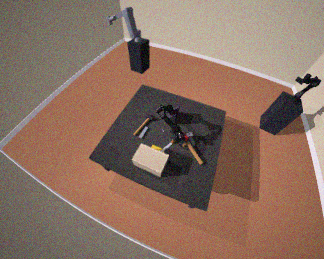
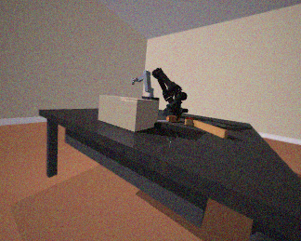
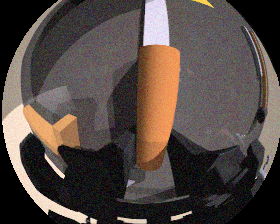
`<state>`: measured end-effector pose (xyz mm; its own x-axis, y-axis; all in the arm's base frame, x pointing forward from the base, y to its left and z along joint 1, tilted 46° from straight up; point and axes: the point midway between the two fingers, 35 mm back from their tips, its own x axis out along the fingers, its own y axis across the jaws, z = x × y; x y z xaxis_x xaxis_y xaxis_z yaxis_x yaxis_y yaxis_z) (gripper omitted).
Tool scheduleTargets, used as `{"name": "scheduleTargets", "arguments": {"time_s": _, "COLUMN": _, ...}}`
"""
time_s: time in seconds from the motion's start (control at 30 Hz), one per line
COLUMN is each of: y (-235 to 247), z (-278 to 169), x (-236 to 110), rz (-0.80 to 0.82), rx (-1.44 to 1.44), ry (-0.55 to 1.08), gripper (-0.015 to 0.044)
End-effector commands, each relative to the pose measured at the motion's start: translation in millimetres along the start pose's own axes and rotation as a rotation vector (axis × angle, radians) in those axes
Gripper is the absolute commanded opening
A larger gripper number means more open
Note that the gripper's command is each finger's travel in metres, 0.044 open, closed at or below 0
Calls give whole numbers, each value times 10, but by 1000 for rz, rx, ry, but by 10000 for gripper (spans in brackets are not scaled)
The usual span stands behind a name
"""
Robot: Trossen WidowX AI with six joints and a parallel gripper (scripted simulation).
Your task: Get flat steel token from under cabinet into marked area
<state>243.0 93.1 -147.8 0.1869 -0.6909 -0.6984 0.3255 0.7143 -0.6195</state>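
My gripper is shut on the orange handle of a flat tool. Its steel blade points away from me, toward the yellow marked area. The beige cabinet stands on the dark table, just beyond the marked area. The gripper is low over the table in front of the cabinet. The steel token is not visible in any view.
A wooden-handled tool lies to the left of the gripper. Another orange-handled tool with a grey piece lies to the right. Two dark pedestals carrying robot arms stand on the floor.
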Motion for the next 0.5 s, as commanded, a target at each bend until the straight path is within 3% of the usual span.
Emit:
{"name": "scheduleTargets", "arguments": {"time_s": 0.0, "y": 2, "z": 7, "x": -9, "rz": 0, "rx": 39, "ry": -1, "gripper": 0}}
{"name": "scheduleTargets", "arguments": {"time_s": 0.47, "y": -22, "z": 21, "x": -19, "rz": -1, "rx": 112, "ry": -1, "gripper": 0}}
